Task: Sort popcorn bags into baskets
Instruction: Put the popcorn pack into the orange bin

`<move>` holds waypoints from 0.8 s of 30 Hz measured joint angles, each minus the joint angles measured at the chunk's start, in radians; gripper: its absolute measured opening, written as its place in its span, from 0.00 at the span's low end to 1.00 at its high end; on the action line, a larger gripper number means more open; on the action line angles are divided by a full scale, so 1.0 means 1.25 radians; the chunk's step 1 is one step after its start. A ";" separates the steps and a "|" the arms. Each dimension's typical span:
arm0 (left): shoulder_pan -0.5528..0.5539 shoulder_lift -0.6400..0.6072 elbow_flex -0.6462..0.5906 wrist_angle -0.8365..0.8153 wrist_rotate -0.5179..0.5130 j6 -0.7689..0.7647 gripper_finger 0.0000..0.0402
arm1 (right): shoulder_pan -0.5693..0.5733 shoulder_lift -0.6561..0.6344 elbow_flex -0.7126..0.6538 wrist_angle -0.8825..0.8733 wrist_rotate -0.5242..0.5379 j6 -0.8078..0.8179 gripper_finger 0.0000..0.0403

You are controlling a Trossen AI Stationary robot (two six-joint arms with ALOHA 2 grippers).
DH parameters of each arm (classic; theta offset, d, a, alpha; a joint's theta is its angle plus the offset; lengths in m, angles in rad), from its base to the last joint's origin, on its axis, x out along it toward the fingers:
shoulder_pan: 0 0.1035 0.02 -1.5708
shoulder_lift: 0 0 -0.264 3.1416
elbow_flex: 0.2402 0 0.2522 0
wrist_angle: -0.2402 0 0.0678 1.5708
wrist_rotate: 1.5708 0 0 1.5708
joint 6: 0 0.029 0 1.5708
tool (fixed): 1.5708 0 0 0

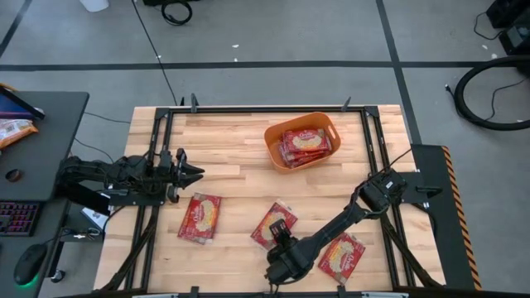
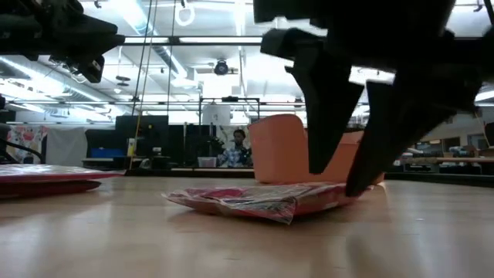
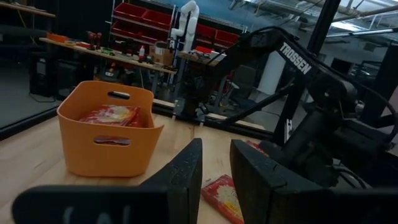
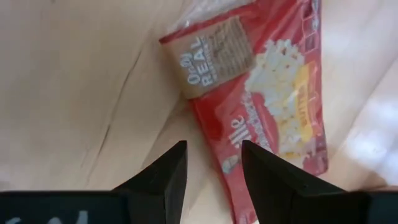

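The orange tub (image 1: pixel 273 147) stands at the far middle of the table with several red popcorn packets (image 1: pixel 305 142) lying in it. Three more packets lie flat on the wood: a left one (image 1: pixel 199 217), a middle one (image 1: pixel 274 220) and a right one (image 1: pixel 341 257). My right gripper (image 1: pixel 281 241) is open and points down over the middle packet's near end (image 4: pixel 249 155), with that packet's long edge running between its fingers. The low view shows its fingertips down at the packet (image 2: pixel 255 199). My left gripper (image 1: pixel 195 172) waits in the air at the table's left, its fingers (image 3: pixel 186 168) narrowly open, facing the tub (image 3: pixel 106 143). My right gripper comes from above, pointing down, with its fingers astride the long edge of the middle packet near its near end (image 4: pixel 227 180). One fingertip (image 2: pixel 353 188) reaches the packet's top, but I cannot tell whether it touches. The packet lies flat on the table.
Black rails frame the wooden top (image 1: pixel 240 124). Bare wood lies between the tub and the loose packets. A side desk (image 1: pixel 33 165) with a keyboard and mouse stands left of the table. A person (image 2: pixel 235 147) shows far behind the table in the room.
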 joint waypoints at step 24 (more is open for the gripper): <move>0.000 0.000 0.000 -0.002 0.000 0.000 0.22 | -0.034 -0.016 -0.092 0.099 0.045 -0.033 0.04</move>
